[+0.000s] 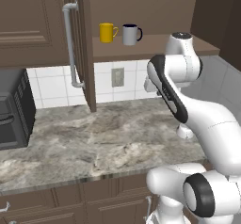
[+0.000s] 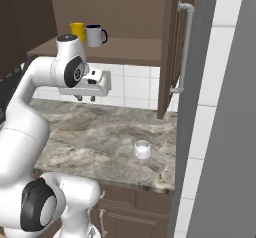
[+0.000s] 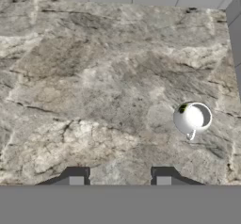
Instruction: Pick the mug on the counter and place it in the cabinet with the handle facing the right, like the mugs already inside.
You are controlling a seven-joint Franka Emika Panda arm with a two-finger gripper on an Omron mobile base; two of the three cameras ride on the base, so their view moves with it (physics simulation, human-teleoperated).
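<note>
Small squat white mug (image 2: 142,149) upright on the grey-brown marbled counter (image 2: 100,132), toward its right end and near the front edge, well apart from everything else on the slab. Seen from above in the hand view (image 3: 192,117): pale inside, thin white handle (image 3: 190,134) pointing toward the bottom of that picture, a dark mark on the upper left of its wall, too small to read. In the left base view only a sliver of white (image 1: 184,132) peeking past the arm's forearm, probably the same mug. Gripper (image 2: 86,98) hanging high over the middle of the counter, fingers pointing down, well above and to the left of the mug, touching nothing. Two dark finger tips (image 3: 76,173) at the bottom of the hand view standing apart with bare stone between them, nothing clamped. Above, dark brown cabinet (image 1: 155,46) with its panelled door (image 1: 84,44) swung open, long grey bar handle (image 1: 70,44) on it. On the shelf toward the left, yellow mug (image 1: 108,32) and grey mug (image 1: 131,34) side by side, just beside each other, each handle on the right. Black appliance (image 1: 14,108) at the counter's far left.
</note>
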